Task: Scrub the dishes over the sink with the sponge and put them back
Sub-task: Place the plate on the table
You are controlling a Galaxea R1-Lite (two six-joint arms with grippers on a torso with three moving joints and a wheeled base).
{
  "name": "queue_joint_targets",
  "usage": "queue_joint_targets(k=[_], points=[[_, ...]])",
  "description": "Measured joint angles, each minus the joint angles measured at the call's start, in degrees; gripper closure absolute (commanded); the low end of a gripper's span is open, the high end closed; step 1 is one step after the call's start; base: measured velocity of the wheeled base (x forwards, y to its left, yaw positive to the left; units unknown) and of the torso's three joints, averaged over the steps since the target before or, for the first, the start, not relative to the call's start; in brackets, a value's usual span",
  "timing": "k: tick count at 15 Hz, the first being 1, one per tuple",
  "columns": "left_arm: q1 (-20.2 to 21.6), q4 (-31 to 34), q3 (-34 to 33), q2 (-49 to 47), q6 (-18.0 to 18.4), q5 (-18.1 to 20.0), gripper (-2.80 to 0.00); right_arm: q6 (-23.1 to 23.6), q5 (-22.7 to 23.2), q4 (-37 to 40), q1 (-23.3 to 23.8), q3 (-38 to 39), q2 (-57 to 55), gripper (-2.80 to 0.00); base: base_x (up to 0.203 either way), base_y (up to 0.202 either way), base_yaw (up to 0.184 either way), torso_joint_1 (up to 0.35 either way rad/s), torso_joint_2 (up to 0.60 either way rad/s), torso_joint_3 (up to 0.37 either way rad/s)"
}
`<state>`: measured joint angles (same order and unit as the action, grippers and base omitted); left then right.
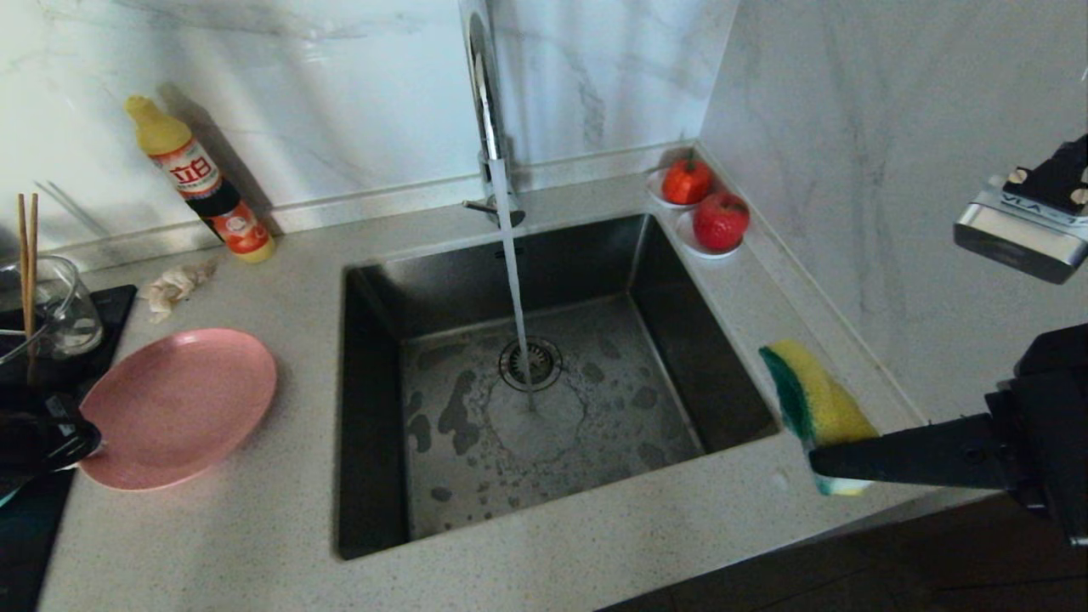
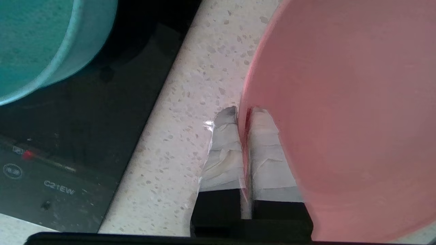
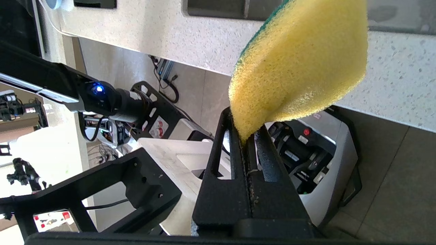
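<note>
The pink plate (image 1: pixel 178 408) lies on the speckled counter left of the sink (image 1: pixel 374 340). My left gripper (image 1: pixel 76 442) is at its near-left rim. In the left wrist view the taped fingers (image 2: pixel 224 149) of that gripper (image 2: pixel 243 110) pinch the plate's (image 2: pixel 340 102) edge between them. The teal bowl (image 2: pixel 30 41) stands on the black cooktop beside it. Brown chopsticks (image 1: pixel 28 255) stand in the glass jug (image 1: pixel 64 310). My right gripper (image 1: pixel 820 463) hovers at the sink's right front corner, shut on the yellow-green sponge (image 1: pixel 816 395) (image 3: pixel 299 64), with its tips (image 3: pixel 247 131) squeezing the sponge's end.
Water runs from the chrome tap (image 1: pixel 486 102) onto the drain strainer (image 1: pixel 529 364). A yellow detergent bottle (image 1: pixel 204 183) and a crumpled rag (image 1: pixel 174 285) lie at the back left. Two saucers with red fruit (image 1: pixel 705 204) sit in the back right corner. The black cooktop (image 2: pixel 68 136) borders the plate.
</note>
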<state>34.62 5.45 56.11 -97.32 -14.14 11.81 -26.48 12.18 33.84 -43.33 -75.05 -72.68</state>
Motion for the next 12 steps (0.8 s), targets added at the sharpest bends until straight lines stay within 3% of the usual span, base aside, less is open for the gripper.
queue_joint_targets(k=[8,10,11,12], points=[[0.4,2.2,2.3,5.6,-0.4,0.6,-2.80,-0.1,0.1,0.0,0.0,0.5,0.5,0.00,0.000,0.000,0.000,0.000,0.00,0.000],[-0.2,6.5,4.7,10.6,-0.5,4.1,-2.80,-0.1,0.0,0.0,0.0,0.8,0.5,0.00,0.000,0.000,0.000,0.000,0.00,0.000],[-0.8,10.3,7.4,13.3,-0.7,7.6,-2.80,-0.1,0.0,0.0,0.0,1.0,0.5,0.00,0.000,0.000,0.000,0.000,0.00,0.000],[-1.8,14.9,10.4,15.6,-0.8,11.1,0.00,-0.2,0.0,0.0,0.0,1.2,0.4,0.00,0.000,0.000,0.000,0.000,0.00,0.000]])
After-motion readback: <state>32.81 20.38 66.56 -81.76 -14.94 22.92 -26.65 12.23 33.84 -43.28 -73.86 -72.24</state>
